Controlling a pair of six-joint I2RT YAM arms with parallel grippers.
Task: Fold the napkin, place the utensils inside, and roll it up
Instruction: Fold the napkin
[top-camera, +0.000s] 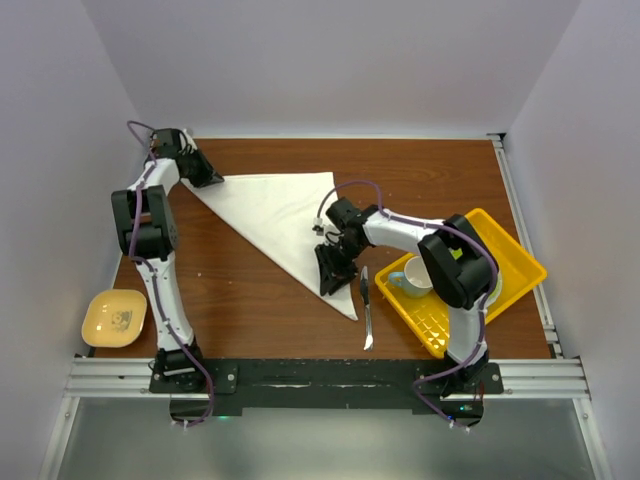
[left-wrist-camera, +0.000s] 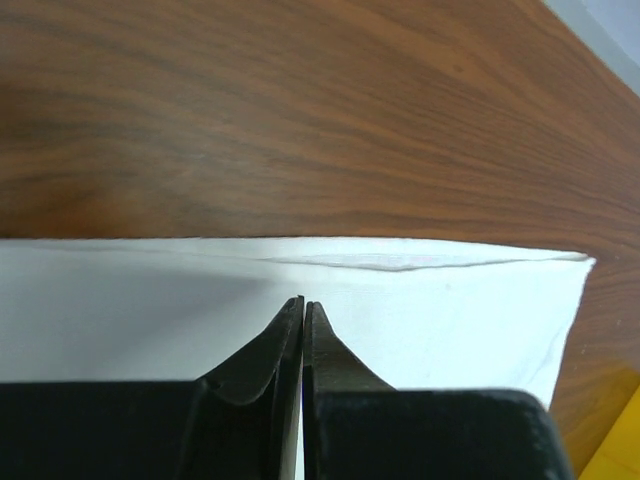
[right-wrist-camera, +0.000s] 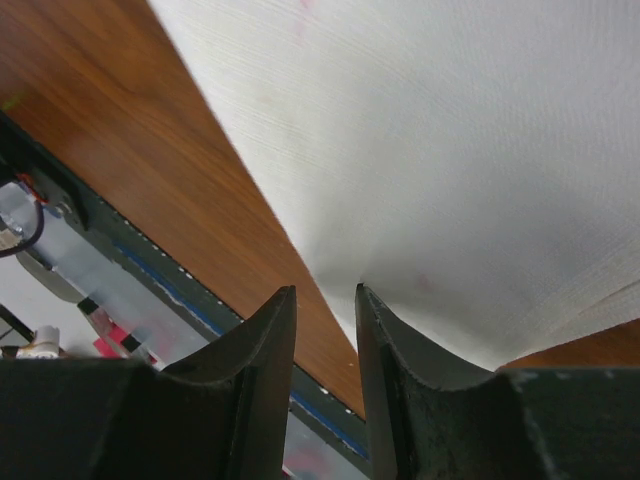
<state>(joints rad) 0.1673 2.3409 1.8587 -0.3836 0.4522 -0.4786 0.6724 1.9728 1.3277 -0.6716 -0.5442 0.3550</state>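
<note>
Even bright light, soft shadows, blurred foregrounds

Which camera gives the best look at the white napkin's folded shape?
The top external view: the whole napkin shows there as a triangle. The left wrist view catches only a strip near one corner; the right wrist view only cloth along one edge.

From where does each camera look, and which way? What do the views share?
Top external: above and behind the bases, looking down on the brown wooden table; both arms show.
Left wrist: on the left arm, looking along its closed left hand at the edge of the white cloth napkin.
Right wrist: on the right arm, looking past its parted right hand over the napkin toward the table's near edge.
Shared: napkin and table, all three.
</note>
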